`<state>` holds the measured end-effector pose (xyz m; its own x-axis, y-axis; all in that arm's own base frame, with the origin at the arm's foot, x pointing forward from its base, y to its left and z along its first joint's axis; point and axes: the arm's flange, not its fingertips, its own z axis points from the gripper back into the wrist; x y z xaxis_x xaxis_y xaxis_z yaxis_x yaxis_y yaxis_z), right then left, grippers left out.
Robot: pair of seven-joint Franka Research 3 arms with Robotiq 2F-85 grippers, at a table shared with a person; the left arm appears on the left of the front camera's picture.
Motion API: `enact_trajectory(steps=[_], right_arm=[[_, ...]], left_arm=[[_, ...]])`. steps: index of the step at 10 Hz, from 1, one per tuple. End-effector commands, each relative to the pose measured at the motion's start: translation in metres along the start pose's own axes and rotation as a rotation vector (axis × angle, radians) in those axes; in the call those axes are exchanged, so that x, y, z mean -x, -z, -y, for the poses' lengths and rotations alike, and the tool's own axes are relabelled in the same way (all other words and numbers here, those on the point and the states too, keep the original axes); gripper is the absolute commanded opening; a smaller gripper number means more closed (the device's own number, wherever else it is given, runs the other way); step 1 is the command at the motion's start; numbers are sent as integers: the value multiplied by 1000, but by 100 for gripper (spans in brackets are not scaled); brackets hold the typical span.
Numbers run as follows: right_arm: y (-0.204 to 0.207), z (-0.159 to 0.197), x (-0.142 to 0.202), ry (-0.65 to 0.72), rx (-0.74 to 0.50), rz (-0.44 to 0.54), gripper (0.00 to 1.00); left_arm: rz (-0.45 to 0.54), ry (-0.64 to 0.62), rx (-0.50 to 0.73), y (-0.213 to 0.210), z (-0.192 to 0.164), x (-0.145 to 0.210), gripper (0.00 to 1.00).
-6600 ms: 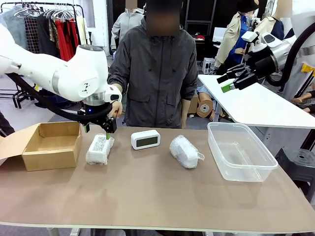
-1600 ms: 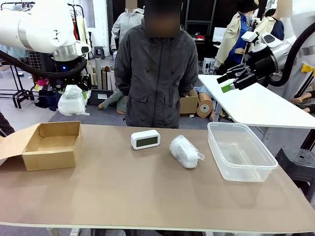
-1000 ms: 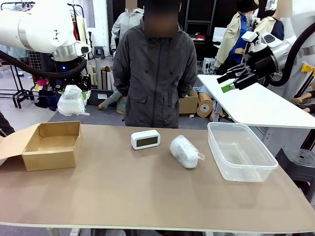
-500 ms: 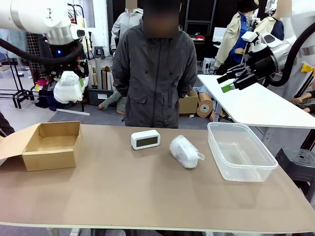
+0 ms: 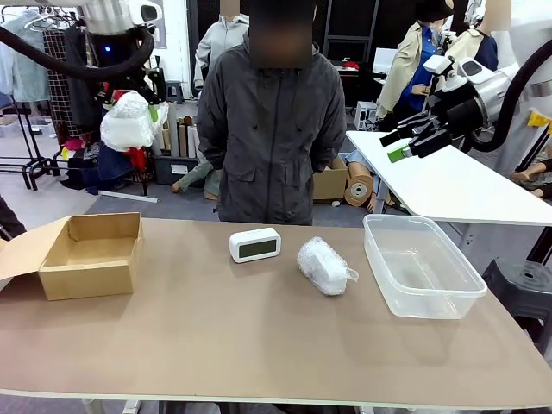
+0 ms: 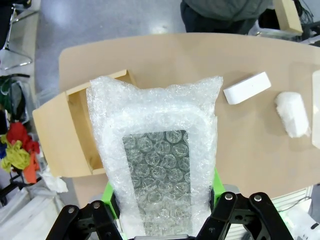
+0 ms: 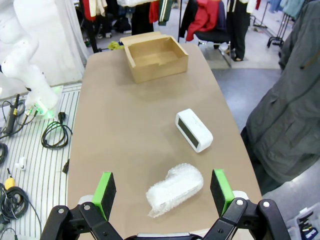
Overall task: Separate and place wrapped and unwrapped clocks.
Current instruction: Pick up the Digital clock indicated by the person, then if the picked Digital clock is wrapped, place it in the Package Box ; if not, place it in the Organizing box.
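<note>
My left gripper (image 5: 129, 108) hangs high above the table's far left, just right of the cardboard box, shut on a bubble-wrapped clock (image 5: 128, 122). In the left wrist view that wrapped clock (image 6: 155, 165) sits between the green pads (image 6: 107, 192), with the box far below. The bare white clock (image 5: 254, 245) lies mid-table, its dark screen facing me, with a second wrapped clock (image 5: 323, 266) just to its right. My right gripper (image 5: 401, 148) is open and holds nothing, raised off the table's far right. Its wrist view looks down on the wrapped clock (image 7: 175, 190) and the bare clock (image 7: 194, 130).
An open brown cardboard box (image 5: 90, 254) sits at the table's left end and a clear plastic tub (image 5: 423, 263) at the right end. A person in a dark coat (image 5: 274, 129) stands at the far edge, hands down. The near half of the table (image 5: 259, 345) is bare.
My left arm has lifted the wrapped clock higher and a little to the left. The right arm and the things on the table have not moved.
</note>
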<state>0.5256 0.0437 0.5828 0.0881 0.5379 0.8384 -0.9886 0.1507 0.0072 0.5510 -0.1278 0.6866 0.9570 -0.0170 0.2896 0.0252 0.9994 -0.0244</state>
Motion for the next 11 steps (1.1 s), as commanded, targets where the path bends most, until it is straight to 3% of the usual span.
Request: enact_trajectory(steps=[1, 9, 11], right_arm=[[-1, 0, -1, -2, -2, 2, 100], [-1, 0, -1, -2, -2, 2, 100], [-1, 0, -1, -2, -2, 2, 100]], left_arm=[[-3, -11, -3, -1, -3, 1, 0], [-7, -2, -2, 3, -1, -1, 0], [-65, -65, -111, 38, -26, -1, 0]])
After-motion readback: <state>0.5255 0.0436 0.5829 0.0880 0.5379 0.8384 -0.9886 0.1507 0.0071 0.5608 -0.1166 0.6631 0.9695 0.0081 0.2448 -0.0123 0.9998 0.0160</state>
